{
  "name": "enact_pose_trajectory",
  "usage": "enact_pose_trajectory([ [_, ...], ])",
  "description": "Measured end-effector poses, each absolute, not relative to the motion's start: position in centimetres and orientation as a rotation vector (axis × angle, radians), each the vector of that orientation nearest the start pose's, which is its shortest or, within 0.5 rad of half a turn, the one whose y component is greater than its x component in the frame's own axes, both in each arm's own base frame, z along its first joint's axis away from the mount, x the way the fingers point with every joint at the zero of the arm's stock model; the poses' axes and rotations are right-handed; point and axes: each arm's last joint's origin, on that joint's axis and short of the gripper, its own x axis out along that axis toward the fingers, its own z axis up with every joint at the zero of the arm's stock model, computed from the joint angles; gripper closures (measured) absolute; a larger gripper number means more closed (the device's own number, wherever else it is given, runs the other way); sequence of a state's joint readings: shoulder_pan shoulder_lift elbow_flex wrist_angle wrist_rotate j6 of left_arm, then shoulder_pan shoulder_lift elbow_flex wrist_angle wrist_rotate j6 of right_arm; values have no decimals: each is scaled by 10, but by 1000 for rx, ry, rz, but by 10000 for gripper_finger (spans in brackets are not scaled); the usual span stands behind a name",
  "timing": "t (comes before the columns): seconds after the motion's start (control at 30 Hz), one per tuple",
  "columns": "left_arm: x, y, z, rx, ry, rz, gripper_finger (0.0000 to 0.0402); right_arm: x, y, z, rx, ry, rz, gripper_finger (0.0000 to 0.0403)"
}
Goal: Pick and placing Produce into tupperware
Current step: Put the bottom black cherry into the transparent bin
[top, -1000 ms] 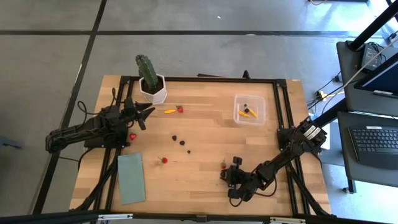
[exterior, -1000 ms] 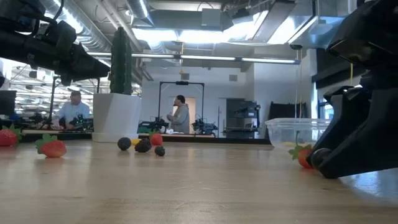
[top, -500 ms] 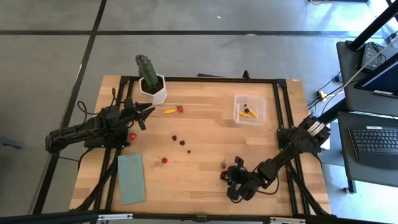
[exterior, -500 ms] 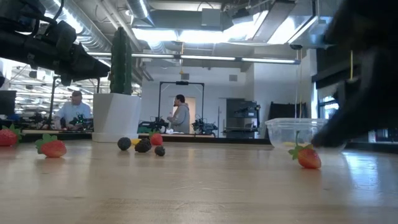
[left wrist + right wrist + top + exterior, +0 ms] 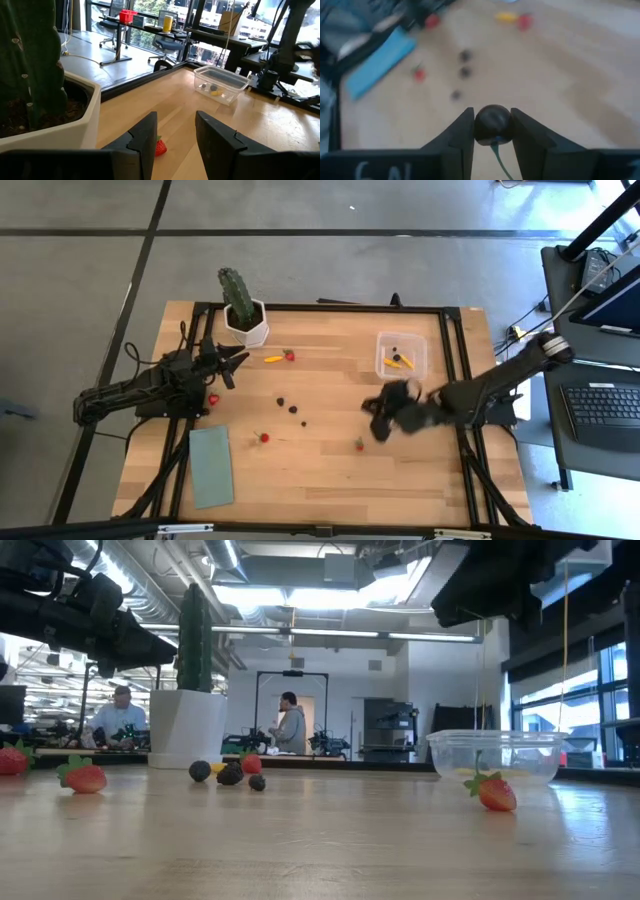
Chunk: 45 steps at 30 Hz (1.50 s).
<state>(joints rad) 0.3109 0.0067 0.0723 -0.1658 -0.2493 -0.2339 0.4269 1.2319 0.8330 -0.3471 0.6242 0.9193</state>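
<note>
The right gripper (image 5: 492, 131) pinches a dark berry (image 5: 492, 124) above the desk (image 5: 320, 470), short of the tupperware (image 5: 402, 354): carry step; next, centre over it and release. Left gripper (image 5: 175, 135) waits by the cactus pot (image 5: 246, 325), fingers spread

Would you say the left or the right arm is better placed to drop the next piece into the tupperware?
The right. Its gripper is shut on a dark berry and hangs close to the tupperware, while the left gripper waits open by the cactus pot.
</note>
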Motion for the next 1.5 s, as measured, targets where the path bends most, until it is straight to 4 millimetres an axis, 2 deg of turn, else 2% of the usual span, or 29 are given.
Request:
enact_pose_trajectory([
  [0.17,85,35,172,-230,36,569,276,201,32,272,713,506,-656,295],
  [0.3,85,35,172,-231,36,569,276,175,2,269,846,595,-861,295],
  [0.4,85,35,172,-231,35,569,276,166,-15,264,888,657,-979,295],
  [0.73,85,36,172,-221,32,606,276,174,-65,244,949,826,-1097,295],
  [1.1,85,36,172,-221,32,606,276,198,-107,199,938,1036,-1108,294],
  [1.33,85,36,172,-221,32,606,276,210,-118,171,943,1151,-1083,286],
  [1.5,85,36,172,-221,32,605,276,215,-121,163,917,1174,-1063,280],
])
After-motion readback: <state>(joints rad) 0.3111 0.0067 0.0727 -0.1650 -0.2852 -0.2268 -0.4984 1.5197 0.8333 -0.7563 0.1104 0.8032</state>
